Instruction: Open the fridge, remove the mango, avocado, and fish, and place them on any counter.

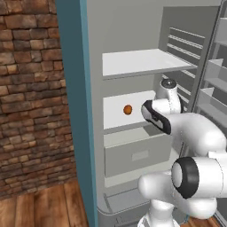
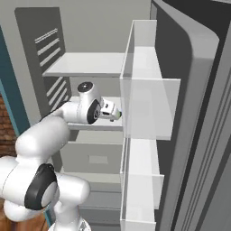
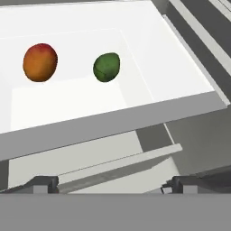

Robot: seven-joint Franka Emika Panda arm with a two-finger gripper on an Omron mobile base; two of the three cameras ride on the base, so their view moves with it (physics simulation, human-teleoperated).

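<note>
- Left base view: the fridge (image 1: 95, 66) stands open, so that step is done. The mango (image 1: 127, 109), a small smooth orange ball, sits mid-shelf (image 1: 116, 116), not yet removed.
- Right base view: the end effector (image 2: 118, 114) reaches in over that white, flat shelf (image 2: 97, 127).
- Hand view: the end effector's (image 3: 110, 182) jaws are spread wide and empty. The mango (image 3: 40, 62) lies near the shelf's (image 3: 108, 128) middle, the glossy dark green avocado (image 3: 106, 67) beside it, apart. All three removals seem left.

fridge (image 1: 95, 53) top cut off at upper frame edge, avocado (image 3: 106, 67) hidden behind arm in left base view, gripper (image 3: 113, 184) fingertips barely visible at bottom edge
</note>
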